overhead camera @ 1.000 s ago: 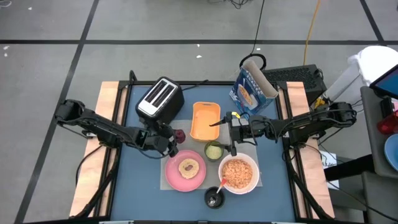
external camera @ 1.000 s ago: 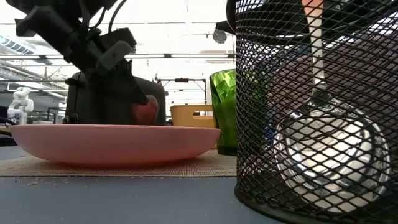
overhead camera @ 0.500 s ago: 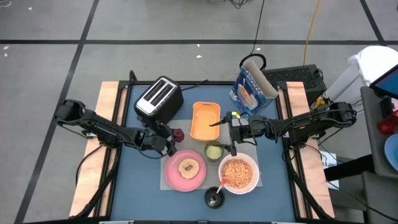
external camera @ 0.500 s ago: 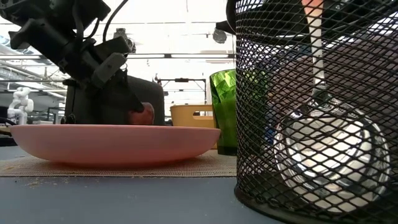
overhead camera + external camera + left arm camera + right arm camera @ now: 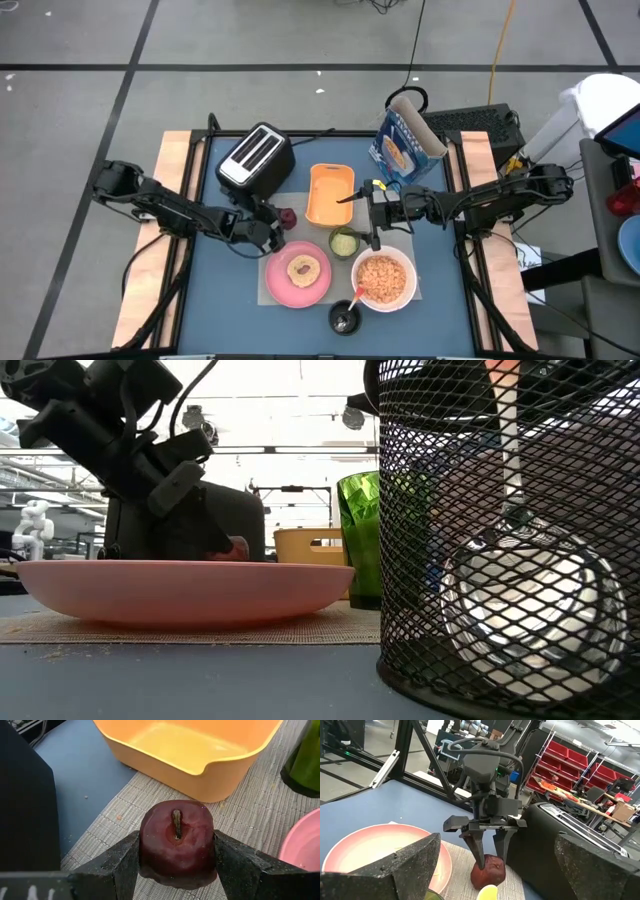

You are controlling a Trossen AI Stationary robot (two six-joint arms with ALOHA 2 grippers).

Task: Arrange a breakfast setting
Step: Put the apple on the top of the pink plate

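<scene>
My left gripper point(image 5: 278, 224) is shut on the dark-red fruit point(image 5: 177, 842), just left of the orange tray point(image 5: 330, 193) and past the pink plate point(image 5: 298, 273), which bears the toast point(image 5: 303, 268). The green cup point(image 5: 344, 242) stands between plate and tray. The white bowl point(image 5: 383, 280) holds cereal. The spoon point(image 5: 507, 420) stands in a black mesh holder point(image 5: 345, 317). At the far right the blue cereal box point(image 5: 405, 145) stands upright. My right gripper point(image 5: 374, 218) hovers open beside the cup, holding nothing. My left gripper pinches the fruit's two opposite sides point(image 5: 145, 845) between its two fingers point(image 5: 120, 867). The fingers slant downward from the table's left side. The fruit's stem end point(image 5: 176, 822) faces back toward the wrist. The fruit point(image 5: 488, 870) sits low over the woven mat; whether it touches the mat, I cannot tell.
A black-and-silver toaster point(image 5: 256, 157) stands at the far left, close behind my left gripper. A woven mat point(image 5: 250, 805) lies under the plate, cup and tray. Bare blue tabletop point(image 5: 225, 290) shows at the near left.
My left gripper has sunk toward the mat with the fruit still in its hold; in the low view the fruit has dropped behind the plate's rim.
</scene>
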